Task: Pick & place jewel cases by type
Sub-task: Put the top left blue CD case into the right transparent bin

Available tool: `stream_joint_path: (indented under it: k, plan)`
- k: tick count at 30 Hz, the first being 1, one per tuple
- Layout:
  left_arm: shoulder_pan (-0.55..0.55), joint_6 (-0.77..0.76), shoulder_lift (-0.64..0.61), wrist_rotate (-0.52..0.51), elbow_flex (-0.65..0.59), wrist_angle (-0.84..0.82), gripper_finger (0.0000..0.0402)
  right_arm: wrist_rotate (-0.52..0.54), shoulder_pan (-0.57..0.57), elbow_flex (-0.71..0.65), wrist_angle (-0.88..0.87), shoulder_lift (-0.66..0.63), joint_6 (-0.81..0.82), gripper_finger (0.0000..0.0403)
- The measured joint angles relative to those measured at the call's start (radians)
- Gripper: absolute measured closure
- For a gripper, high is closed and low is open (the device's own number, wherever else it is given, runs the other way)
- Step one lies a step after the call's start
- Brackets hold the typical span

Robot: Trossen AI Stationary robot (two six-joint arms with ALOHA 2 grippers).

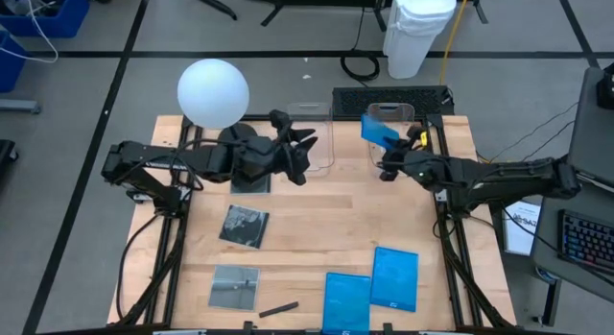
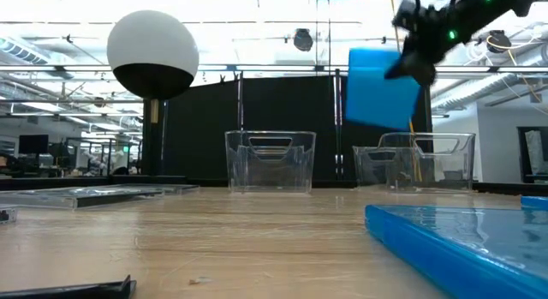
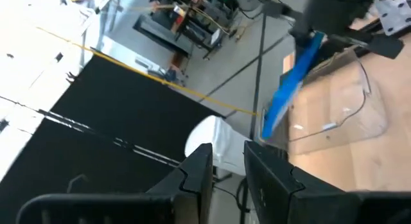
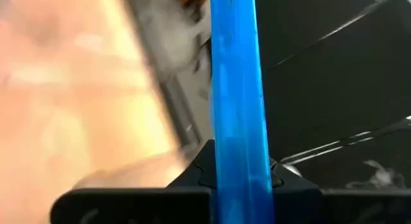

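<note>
High view shows your right tool (image 1: 395, 145) clamped on a blue case (image 1: 380, 131), held on edge just above the right-hand clear tub (image 1: 391, 112); it probably drops straight down. Your left tool (image 1: 303, 151) waits, slightly parted and empty, beside the other tub (image 1: 309, 108).

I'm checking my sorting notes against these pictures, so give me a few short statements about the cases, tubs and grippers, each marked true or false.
1. The right gripper holds a blue jewel case in the air above the right clear tub. True.
2. Two blue jewel cases lie flat on the table. True.
3. The left gripper holds a dark case. False: nothing shows between its fingers.
4. Only one clear tub stands at the far edge. False: there is also a left clear tub.
5. Two dark jewel cases lie in the open on the table's left half. True.
</note>
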Motion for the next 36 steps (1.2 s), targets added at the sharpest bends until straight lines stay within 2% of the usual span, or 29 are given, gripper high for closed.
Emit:
stream_joint_path:
  k: [7,10,14,19,24,30,32,36]
  plan:
    - [0.024,-0.040,0.000,0.002,0.000,-0.024,0.0305,-0.102,-0.120,-0.001,-0.199,-0.002,0.113,0.0387]
    - [0.032,-0.066,0.000,0.032,0.000,-0.033,0.0305,-0.161,-0.183,-0.001,-0.199,-0.003,0.113,0.0387]
    - [0.039,-0.090,0.000,0.063,0.000,-0.047,0.0305,-0.317,-0.265,-0.001,-0.173,0.000,0.113,0.0387]
    - [0.042,-0.100,0.000,0.064,0.000,-0.053,0.0305,-0.356,-0.378,-0.001,-0.172,0.017,0.087,0.0387]
    - [0.041,-0.112,0.000,0.099,0.000,-0.053,0.0305,-0.514,-0.495,-0.001,-0.172,0.062,0.110,0.0387]
    - [0.041,-0.117,0.000,0.113,-0.001,-0.070,0.0305,-0.540,-0.572,-0.051,-0.077,0.148,0.112,0.0387]
    - [0.041,-0.123,0.000,0.115,-0.001,-0.074,0.0305,-0.541,-0.586,-0.078,-0.011,0.166,0.129,0.0375]
    - [0.041,-0.140,0.000,0.115,-0.001,-0.075,0.0305,-0.559,-0.591,-0.111,0.035,0.181,0.196,0.0321]
